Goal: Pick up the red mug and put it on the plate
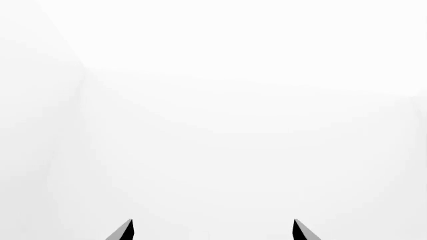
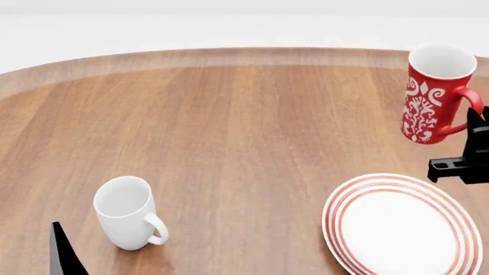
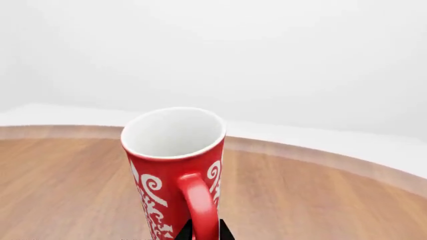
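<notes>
**Red mug held at its handle, beside the plate**

Wood grain fills my head view: a round brown table (image 2: 229, 143) with a paler rim, and plain white background behind it.

From where I sit, the red mug (image 2: 433, 94) is at the far right of the table, upright with a slight lean, its white inside showing and its white pattern facing me. Its handle points right, into the right gripper (image 2: 468, 146), whose dark body comes in from the right edge of the head view. In the right wrist view the mug (image 3: 175, 170) stands directly in front of the camera, handle toward it, and the two dark fingertips (image 3: 185, 231) sit on either side of the handle at its lower end, pinching it. I cannot tell from these views whether the mug's base touches the wood or hangs just above it.

The plate (image 2: 403, 226) lies just nearer to me than the mug, white with red rings, partly cut off by the frame. Mug and plate are apart; the mug is not on it.

A plain white mug (image 2: 127, 213) stands well to the left, near me, handle to the right.

My left gripper (image 1: 213, 231) looks out at blank white, its two dark fingertips set wide apart with nothing between them. One dark tip (image 2: 65, 252) shows low left in the head view.
</notes>
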Robot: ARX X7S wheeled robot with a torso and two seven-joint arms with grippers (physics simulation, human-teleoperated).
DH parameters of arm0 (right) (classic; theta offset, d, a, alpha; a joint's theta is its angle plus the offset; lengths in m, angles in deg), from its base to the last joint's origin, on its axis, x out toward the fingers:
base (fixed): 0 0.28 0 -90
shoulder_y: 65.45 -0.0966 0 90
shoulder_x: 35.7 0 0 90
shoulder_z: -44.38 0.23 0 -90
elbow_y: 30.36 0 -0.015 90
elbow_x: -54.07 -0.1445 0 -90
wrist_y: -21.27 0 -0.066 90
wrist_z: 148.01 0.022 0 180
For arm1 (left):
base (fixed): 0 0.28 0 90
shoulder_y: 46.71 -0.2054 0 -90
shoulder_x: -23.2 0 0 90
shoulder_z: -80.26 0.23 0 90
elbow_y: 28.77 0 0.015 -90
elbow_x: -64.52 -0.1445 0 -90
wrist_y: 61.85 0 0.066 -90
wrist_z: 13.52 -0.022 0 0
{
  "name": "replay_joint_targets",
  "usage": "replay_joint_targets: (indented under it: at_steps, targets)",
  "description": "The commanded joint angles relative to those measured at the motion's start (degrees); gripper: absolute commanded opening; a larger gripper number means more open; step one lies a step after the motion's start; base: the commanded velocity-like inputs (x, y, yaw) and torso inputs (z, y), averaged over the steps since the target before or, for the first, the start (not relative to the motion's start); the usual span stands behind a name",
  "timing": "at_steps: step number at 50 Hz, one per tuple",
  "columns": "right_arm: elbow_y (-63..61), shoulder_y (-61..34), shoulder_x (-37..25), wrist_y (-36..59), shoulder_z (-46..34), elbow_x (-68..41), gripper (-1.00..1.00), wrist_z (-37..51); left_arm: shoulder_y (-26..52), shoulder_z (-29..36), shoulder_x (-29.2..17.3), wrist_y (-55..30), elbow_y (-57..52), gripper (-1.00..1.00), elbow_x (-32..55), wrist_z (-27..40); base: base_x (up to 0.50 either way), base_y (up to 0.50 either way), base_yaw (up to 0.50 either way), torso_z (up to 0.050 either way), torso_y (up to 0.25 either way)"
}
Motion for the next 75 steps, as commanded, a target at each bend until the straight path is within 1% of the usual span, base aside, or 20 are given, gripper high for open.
replay_joint_targets:
  at_steps: [1,4,10,16,20,24,26,29,31,40,44,49,56,69,75]
  targets:
    - [4.43,0.76,1.11,-5.23,-1.26,3.46,-1.0,-5.86,-0.02,-0.04,0.0,0.0,-0.21,1.0,-0.11,0.07,0.0,0.0,0.0,0.0,0.0]
    - [5.18,0.23,1.34,-5.73,-2.98,5.42,-1.0,-6.87,-0.01,-0.04,0.0,0.0,-0.16,1.0,-0.12,0.07,0.0,0.0,0.0,0.0,0.0]
    - [6.42,0.19,2.48,-7.96,-3.77,7.08,-1.0,-7.79,-0.01,-0.01,0.0,0.0,-0.13,1.0,0.01,0.11,0.0,0.0,0.0,0.0,0.0]
    - [8.04,-0.01,3.45,-8.21,-3.93,7.36,-1.0,-7.62,-0.02,-0.02,0.0,0.0,-0.25,1.0,0.03,0.18,0.0,0.0,0.0,0.0,0.0]
    - [8.52,-0.53,3.94,-7.22,-3.0,6.91,-1.0,-5.12,-0.02,-0.01,0.0,0.0,-0.26,1.0,0.07,0.23,0.0,0.0,0.0,0.0,0.0]
    - [8.69,-1.09,4.18,-6.29,-3.9,8.57,-1.0,-2.88,-0.03,-0.01,0.0,0.0,-0.34,1.0,0.16,0.26,0.0,0.0,0.0,0.0,0.0]
    - [8.21,-0.69,4.36,-7.21,-1.39,6.42,-1.0,-2.3,-0.03,-0.01,0.0,0.0,-0.41,1.0,0.2,0.21,0.0,0.0,0.0,0.0,0.0]
    - [6.98,-1.78,3.69,-5.77,-1.76,6.4,-1.0,-1.97,-0.04,-0.01,0.0,0.0,-0.54,1.0,0.27,0.27,0.0,0.0,0.0,0.0,0.003]
    - [4.7,-4.18,2.62,-3.67,-2.1,6.25,-1.0,-1.54,-0.04,-0.01,0.0,0.0,-0.47,1.0,0.25,0.27,0.0,0.0,0.0,0.0,0.0]
    - [4.65,-4.18,2.62,-3.62,-2.08,6.24,-1.0,-1.51,-0.04,0.0,0.0,0.0,-0.47,1.0,0.25,0.27,0.0,0.0,0.0,0.0,0.0]
    - [6.52,-5.29,3.9,-3.02,-4.05,7.7,-1.0,-1.88,-0.03,0.01,0.0,0.0,-0.39,1.0,0.29,0.3,0.0,0.0,0.0,0.0,0.0]
    - [10.61,-3.34,5.65,-8.03,-5.6,10.88,-1.0,-3.78,-0.05,-0.03,0.0,0.0,-0.64,1.0,0.18,0.54,0.0,0.0,0.0,0.0,0.0]
    - [13.95,-3.47,6.55,-9.79,-7.54,12.2,-1.0,-7.59,-0.05,-0.03,0.0,0.0,-0.65,1.0,0.19,0.56,0.0,0.0,0.0,0.0,0.0]
    - [16.25,-2.64,6.72,-11.68,-4.72,8.92,-1.0,-10.26,-0.04,-0.02,0.0,0.0,-0.52,1.0,0.18,0.53,0.0,0.0,0.0,0.0,0.001]
    - [17.91,-0.95,7.06,-13.7,-1.59,5.55,-1.0,-12.15,-0.05,0.17,0.0,0.0,-0.63,1.0,1.26,0.02,0.0,0.0,0.0,0.0,0.0]
